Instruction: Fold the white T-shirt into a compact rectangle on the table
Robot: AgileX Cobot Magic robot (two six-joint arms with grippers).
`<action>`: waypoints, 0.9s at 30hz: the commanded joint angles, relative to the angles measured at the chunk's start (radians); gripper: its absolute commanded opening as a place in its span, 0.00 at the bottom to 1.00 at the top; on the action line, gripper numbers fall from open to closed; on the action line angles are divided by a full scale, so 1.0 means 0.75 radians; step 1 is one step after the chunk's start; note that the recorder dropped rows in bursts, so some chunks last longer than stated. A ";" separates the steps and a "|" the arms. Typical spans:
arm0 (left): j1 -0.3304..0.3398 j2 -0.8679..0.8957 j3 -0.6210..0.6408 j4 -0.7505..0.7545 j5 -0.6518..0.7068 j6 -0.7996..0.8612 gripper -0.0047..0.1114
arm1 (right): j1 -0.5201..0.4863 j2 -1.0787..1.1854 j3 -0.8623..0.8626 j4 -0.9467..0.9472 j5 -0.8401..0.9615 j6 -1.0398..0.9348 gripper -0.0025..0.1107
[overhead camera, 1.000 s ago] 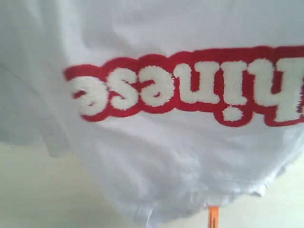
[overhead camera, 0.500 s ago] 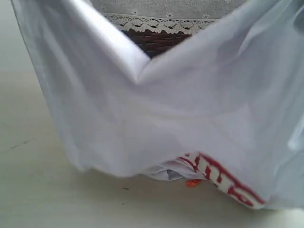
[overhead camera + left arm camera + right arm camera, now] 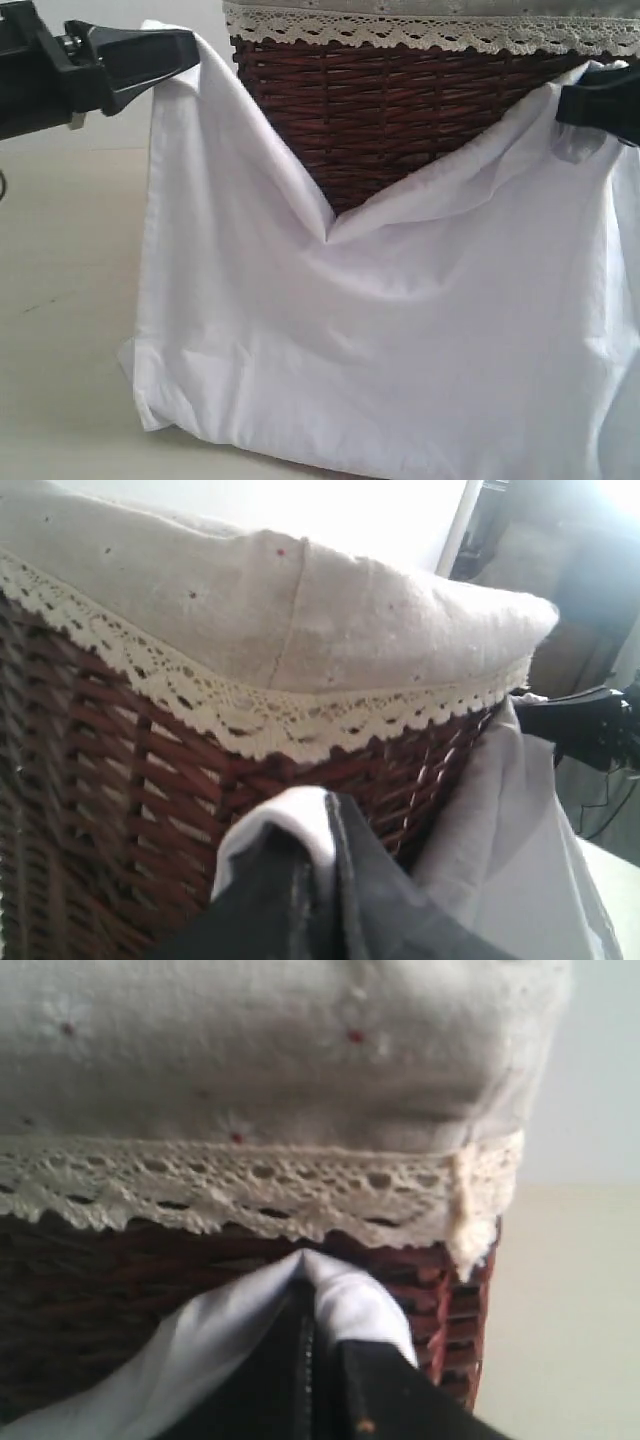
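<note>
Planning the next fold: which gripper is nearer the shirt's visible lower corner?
Left. The left gripper holds the white T-shirt almost straight above that lower corner; the right gripper pinches the opposite top corner, across the shirt's width.

The wicker basket (image 3: 420,130) stands close ahead of both pairs of jaws and spans the whole gap between them, blocking any reach forward. Below the jaws of the left gripper (image 3: 193,52) and right gripper (image 3: 562,102), the white T-shirt (image 3: 400,350) hangs as one sheet down to the table (image 3: 60,260). Bare table lies open outside the left jaws.
</note>
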 commanded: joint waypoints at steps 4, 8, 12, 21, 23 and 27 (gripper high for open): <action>-0.148 0.304 -0.307 -0.115 -0.058 0.084 0.04 | 0.000 0.107 -0.188 0.000 0.124 -0.081 0.02; -0.217 0.425 -0.469 -0.169 0.119 0.100 0.04 | 0.000 0.109 -0.200 0.000 0.357 -0.126 0.02; -0.216 0.528 -0.620 -0.196 0.427 0.060 0.04 | 0.000 0.112 -0.200 0.000 0.310 -0.149 0.02; -0.184 0.572 -0.641 -0.132 0.401 -0.037 0.04 | -0.006 0.370 -0.253 0.000 0.339 -0.149 0.02; -0.184 0.572 -0.641 -0.070 0.343 -0.067 0.04 | -0.026 0.460 -0.313 0.000 0.320 -0.149 0.02; -0.184 0.567 -0.641 0.008 0.318 -0.106 0.04 | -0.088 0.568 -0.429 0.000 0.320 -0.149 0.02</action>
